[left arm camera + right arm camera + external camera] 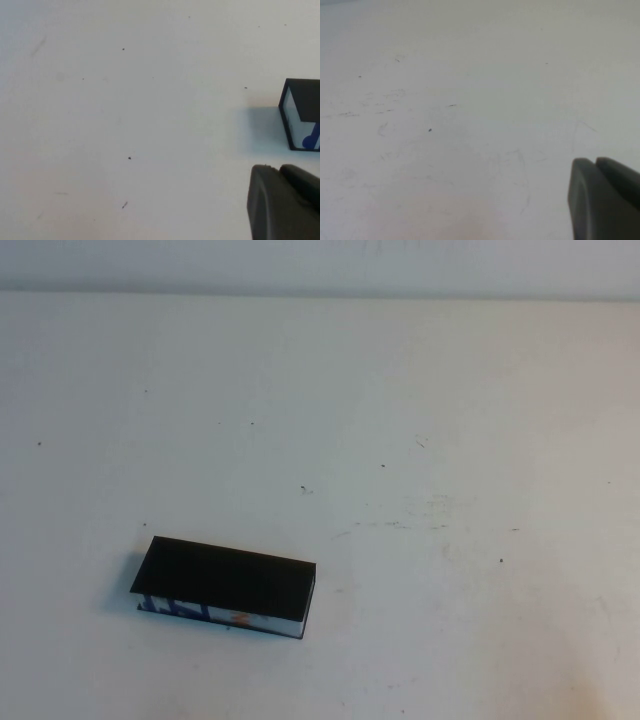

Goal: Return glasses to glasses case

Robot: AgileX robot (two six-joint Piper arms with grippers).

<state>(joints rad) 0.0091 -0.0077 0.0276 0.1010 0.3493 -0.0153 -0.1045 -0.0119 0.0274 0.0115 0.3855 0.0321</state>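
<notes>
High view: glasses case (225, 585) shut, lid down, glasses unseen — presumably inside.
Left gripper (285, 200) hangs beside it, width unclear; right gripper (602, 195) closed, empty.

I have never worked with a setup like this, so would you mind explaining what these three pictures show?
This is a two-armed table robot. One picture looks down from a raised camera; the other two come from cameras on each wrist. On the white table lies a black glasses case, lid closed, on the robot's left. No glasses are visible. The left gripper is seen only in its wrist picture, near the case's end. The right gripper sits shut over bare table. Neither holds anything visible.
</notes>
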